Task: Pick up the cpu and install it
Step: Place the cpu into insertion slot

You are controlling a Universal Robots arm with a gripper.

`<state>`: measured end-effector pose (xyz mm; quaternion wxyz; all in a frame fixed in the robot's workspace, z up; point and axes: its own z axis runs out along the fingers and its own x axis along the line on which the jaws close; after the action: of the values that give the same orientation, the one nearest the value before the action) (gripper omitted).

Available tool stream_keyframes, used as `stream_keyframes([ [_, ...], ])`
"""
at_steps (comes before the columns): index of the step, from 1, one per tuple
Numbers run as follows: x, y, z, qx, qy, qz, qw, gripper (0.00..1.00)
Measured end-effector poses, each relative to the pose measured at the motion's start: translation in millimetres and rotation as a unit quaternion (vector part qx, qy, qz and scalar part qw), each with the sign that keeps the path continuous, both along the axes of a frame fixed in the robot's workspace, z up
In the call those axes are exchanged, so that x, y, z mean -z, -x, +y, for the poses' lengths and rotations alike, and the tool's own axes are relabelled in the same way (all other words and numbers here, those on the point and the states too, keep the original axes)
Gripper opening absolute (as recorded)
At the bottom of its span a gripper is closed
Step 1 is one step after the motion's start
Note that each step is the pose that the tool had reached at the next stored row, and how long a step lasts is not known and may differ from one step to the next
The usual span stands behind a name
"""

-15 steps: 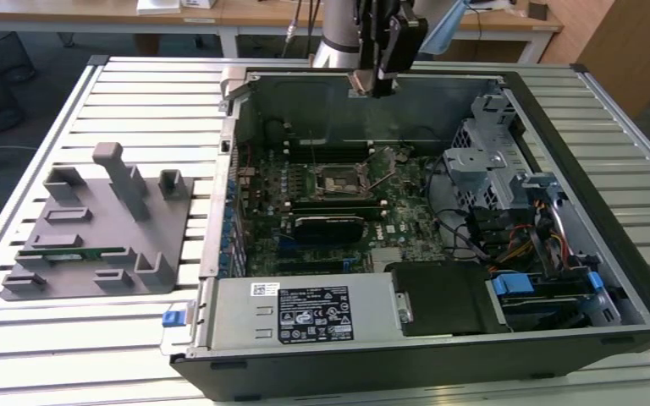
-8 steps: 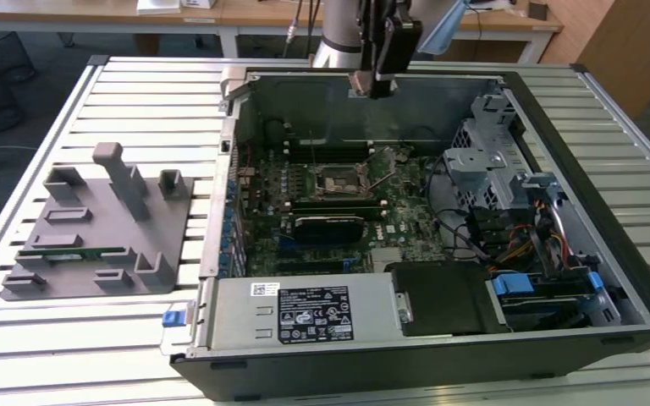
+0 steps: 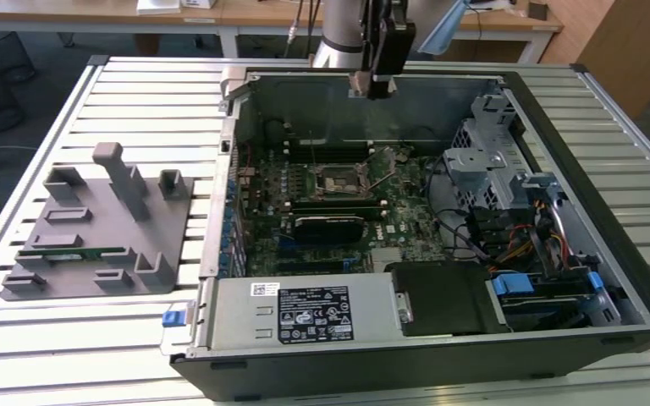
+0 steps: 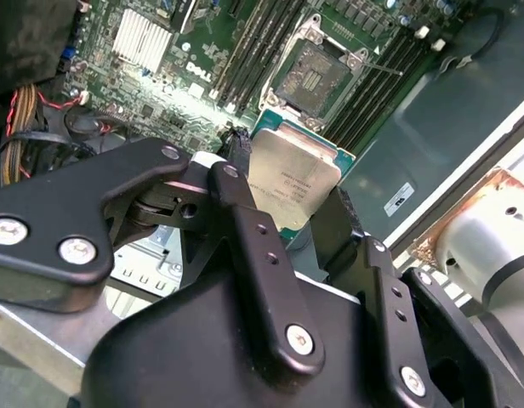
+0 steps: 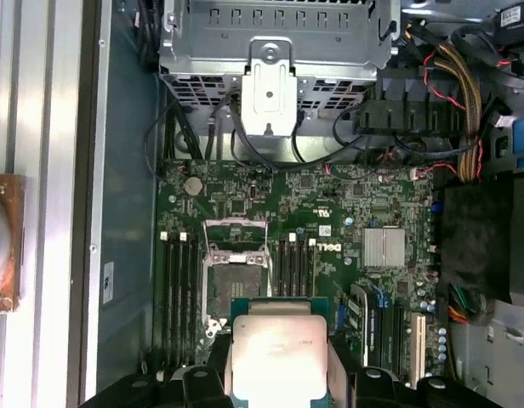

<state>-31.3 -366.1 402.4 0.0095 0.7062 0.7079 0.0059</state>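
Currently 1 slatted metal table (image 3: pixel 133 93) carries everything. On it lies 1 open computer case (image 3: pixel 415 106), flat on its side, inside facing up. A grey power supply box (image 3: pixel 302 313) sits in the case at the near edge of the exterior view.

- 1 grey parts holder (image 3: pixel 111 211) rests on the table at the exterior view's left, just beside the case but apart from it. 1 long green memory stick (image 3: pixel 71 251) lies in it.
- Green motherboard (image 5: pixel 330 212) covers the case floor. 1 silver finned heat sink (image 5: pixel 383 248) stands on it.
- The arm reaches down from above the far wall of the case. The gripper (image 3: pixel 371 89) hangs over the case, clear of the board.
- Black square socket (image 5: pixel 233 285) sits on the motherboard between rows of memory slots. Its metal frame looks swung open.
- Gripper (image 4: pixel 289 204) state: 2 black fingers (image 4: pixel 245 229) are clamped on opposite edges of the cpu (image 4: pixel 300 166).
- Cpu (image 5: pixel 275 348): silvery top, thin green rim, held in the air above the motherboard and not touching the socket. In the second wrist view it sits tilted between the fingers, with the socket (image 4: pixel 317 72) showing beyond it.
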Motion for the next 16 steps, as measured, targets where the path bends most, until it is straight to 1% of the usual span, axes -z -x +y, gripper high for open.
stream_keyframes([
  [4, 5.8, 0.3, 0.5, 0.0, -0.0001, -0.0003, 1.0, 0.53],
  [9, 11.1, 0.2, 0.9, 0.0, -0.0001, -0.0026, 1.0, 0.53],
  [16, 19.6, 1.2, 1.4, 0.0, -0.0001, -0.0028, 1.0, 0.53],
])
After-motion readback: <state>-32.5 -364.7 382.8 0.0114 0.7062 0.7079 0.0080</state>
